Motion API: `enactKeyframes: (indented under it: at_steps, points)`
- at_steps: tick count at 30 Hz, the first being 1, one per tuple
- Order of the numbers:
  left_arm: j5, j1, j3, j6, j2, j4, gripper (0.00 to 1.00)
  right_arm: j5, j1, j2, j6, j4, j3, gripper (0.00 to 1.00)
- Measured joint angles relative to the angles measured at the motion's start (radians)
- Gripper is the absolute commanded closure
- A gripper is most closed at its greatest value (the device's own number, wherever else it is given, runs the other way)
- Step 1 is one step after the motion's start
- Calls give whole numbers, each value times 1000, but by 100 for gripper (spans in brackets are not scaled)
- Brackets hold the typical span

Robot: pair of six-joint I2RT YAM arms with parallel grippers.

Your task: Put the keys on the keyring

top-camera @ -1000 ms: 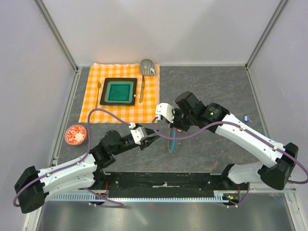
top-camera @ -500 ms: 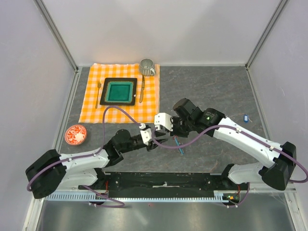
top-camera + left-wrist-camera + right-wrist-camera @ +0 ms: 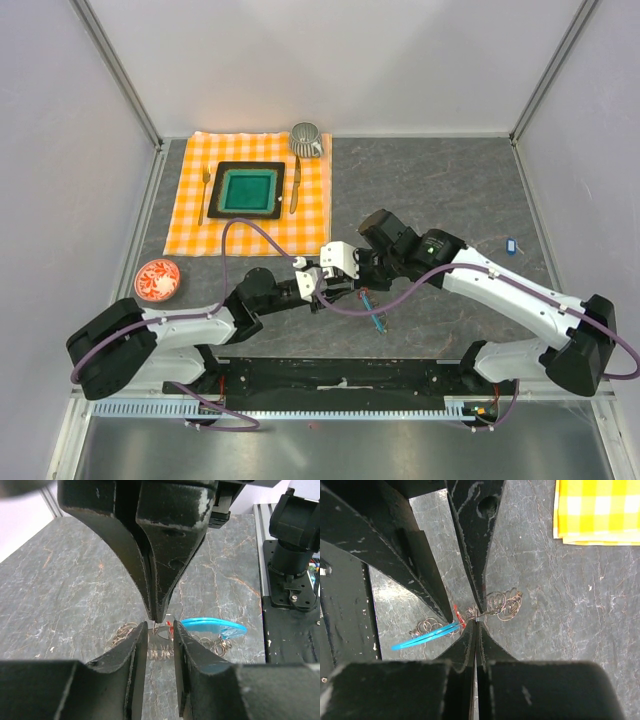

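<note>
My right gripper [image 3: 347, 281] is shut on a thin wire of the keyring [image 3: 502, 604], low over the table; its fingertips [image 3: 476, 630] pinch the dark coil. The keyring's light-blue strip [image 3: 375, 311] hangs in the air, and shows in the left wrist view [image 3: 212, 626] and the right wrist view [image 3: 422, 637]. My left gripper [image 3: 322, 286] meets the right one tip to tip. The keyring's wire coil [image 3: 169, 628], with its red tag [image 3: 457, 615], sits between my left fingers [image 3: 137, 650], in the narrow gap. The blue key [image 3: 511, 244] lies far right.
An orange checked cloth [image 3: 190, 225] at the back left carries a dark square plate [image 3: 215, 212], a fork [image 3: 205, 190], a knife [image 3: 296, 185] and a grey cup [image 3: 306, 138]. A red-patterned saucer [image 3: 157, 279] sits at the left edge. The cloth's corner shows in the right wrist view [image 3: 600, 510].
Both grippers have come together and moved lower and nearer. The keyring's blue strip, hanging upright a second ago, now hangs slanted.
</note>
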Motion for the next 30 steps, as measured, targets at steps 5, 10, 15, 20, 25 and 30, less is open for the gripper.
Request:
enactKeyframes:
  at_steps: [5, 10, 15, 20, 25, 30]
  points:
    - [27, 0, 14, 1, 12, -2, 67, -2, 0, -13, -1, -2, -2, 100]
    - [34, 0, 26, 7, 21, 1, 69, -1, 0, -23, -1, -2, -2, 100]
    - [34, 0, 32, 19, 31, 1, 69, 6, -1, -34, 0, -1, -13, 100]
    - [24, 0, 33, 34, 31, -11, 69, 13, -1, -43, 2, -2, -23, 100]
    - [2, 0, 27, 37, 31, -11, 69, 8, 0, -60, 8, 7, -28, 100]
    - [-23, 3, -29, 25, 67, 79, 69, 3, 9, -82, 15, 32, -31, 100]
